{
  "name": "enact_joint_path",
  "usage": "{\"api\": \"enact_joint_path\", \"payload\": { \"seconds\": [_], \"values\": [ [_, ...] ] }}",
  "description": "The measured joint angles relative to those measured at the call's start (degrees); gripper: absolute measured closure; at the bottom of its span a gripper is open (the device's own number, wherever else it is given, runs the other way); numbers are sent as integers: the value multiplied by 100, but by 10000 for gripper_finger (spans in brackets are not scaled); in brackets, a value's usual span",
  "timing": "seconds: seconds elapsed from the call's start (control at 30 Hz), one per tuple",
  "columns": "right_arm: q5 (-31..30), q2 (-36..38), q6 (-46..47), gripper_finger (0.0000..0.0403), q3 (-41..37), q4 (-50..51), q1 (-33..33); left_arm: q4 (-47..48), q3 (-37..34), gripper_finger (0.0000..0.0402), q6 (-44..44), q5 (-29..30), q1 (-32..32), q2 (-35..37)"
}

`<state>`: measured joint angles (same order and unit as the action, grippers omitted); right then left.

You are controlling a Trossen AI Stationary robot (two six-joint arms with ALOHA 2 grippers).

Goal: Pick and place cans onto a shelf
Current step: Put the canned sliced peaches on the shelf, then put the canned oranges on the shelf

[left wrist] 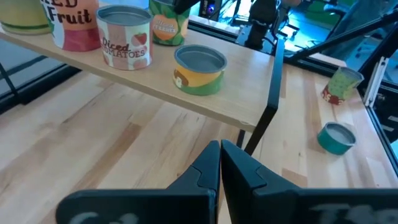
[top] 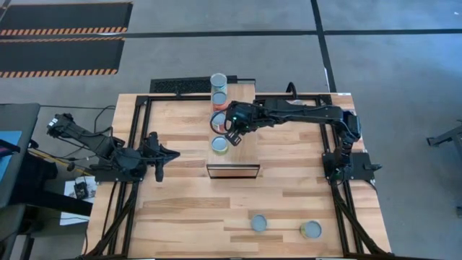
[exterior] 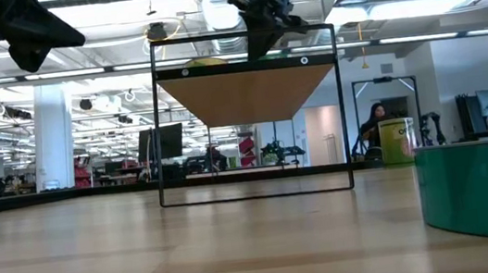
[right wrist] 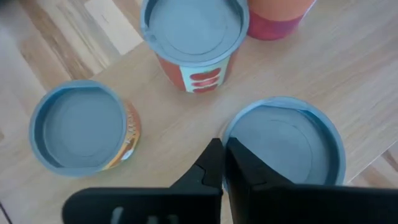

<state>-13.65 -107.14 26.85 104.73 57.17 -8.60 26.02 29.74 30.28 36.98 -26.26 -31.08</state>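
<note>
From above, a long wooden shelf (top: 232, 130) runs down the middle of a slatted table (top: 289, 209); several cans stand in a row along its left side, the nearest of them yellow-green (top: 219, 144); the right gripper (top: 232, 136) hovers just beside that can, holding nothing; two more cans (top: 258, 222) (top: 311, 230) stand on the table near its front edge; the left gripper (top: 160, 172) waits over the table's left side, well apart from the shelf.

At table height, the shelf's (exterior: 246, 94) dark-framed end faces the camera; the right gripper (exterior: 262, 36) hangs above its top.

In the left wrist view, that arm's fingers (left wrist: 219, 163) are pressed together, empty; the shelf (left wrist: 249, 68) carries the yellow-green can (left wrist: 199, 68) and a diced-tomato can (left wrist: 126, 45).

In the right wrist view, the fingers (right wrist: 222, 158) look nearly together, gripping nothing, above three grey can tops (right wrist: 193, 31) (right wrist: 81, 124) (right wrist: 286, 140).
</note>
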Motion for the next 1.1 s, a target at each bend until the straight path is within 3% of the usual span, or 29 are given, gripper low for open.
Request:
{"api": "enact_joint_path", "payload": {
  "seconds": [0.43,1.1],
  "values": [
    [-4,-8,7,334,-2,-66,-96,0,0,401,15,16,0,-1],
    [-187,239,-97,332,184,-24,201,11,0,401,202,-43,0,1]
  ]
}}
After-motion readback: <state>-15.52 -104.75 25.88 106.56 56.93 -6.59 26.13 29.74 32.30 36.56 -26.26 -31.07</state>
